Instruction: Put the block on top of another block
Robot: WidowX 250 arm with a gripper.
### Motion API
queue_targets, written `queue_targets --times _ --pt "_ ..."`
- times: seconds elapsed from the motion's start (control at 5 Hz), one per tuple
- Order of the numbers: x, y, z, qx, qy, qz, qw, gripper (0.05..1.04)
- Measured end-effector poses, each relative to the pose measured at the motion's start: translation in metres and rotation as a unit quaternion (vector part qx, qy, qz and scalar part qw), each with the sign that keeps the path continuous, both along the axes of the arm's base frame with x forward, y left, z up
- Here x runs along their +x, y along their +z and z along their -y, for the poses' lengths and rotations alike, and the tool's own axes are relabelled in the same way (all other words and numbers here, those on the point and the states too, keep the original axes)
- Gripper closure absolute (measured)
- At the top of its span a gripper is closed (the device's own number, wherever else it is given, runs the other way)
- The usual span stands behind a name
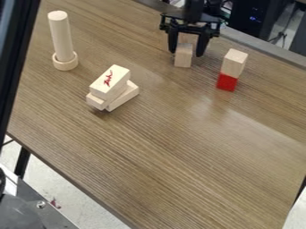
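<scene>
You've got the wood-grain counter [155,147] running beneath everything, and at its far side, around the middle, your claw [187,53] hangs wide, its two fingers apart astride a pale wooden block [183,58], though you can't tell whether they touch it. Over on the far left, you have an upright wooden cylinder [61,36] with a ring [65,61] around its foot, and nearer, left of centre, a small pile of pale blocks [110,82], the top one marked in red. Right of the claw, there's a pale cube [234,62] sitting on a red block [227,82].
</scene>
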State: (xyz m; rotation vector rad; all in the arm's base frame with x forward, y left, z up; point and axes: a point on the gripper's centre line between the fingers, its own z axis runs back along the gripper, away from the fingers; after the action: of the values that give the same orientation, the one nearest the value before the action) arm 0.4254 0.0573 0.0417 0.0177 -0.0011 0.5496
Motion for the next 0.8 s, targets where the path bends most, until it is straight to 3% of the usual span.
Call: queue_targets --times 0.2,0.4,0.8 --pt "-0.001 -0.001 -0.005 -0.002 0.014 -0.001 0.9999 0.532" --pt "-0.007 0.001 -0.001 -0.005 0.013 -0.02 0.9997 0.532" --pt "-0.01 0.072 0.05 -0.042 -0.041 0.001 0.9983 0.532"
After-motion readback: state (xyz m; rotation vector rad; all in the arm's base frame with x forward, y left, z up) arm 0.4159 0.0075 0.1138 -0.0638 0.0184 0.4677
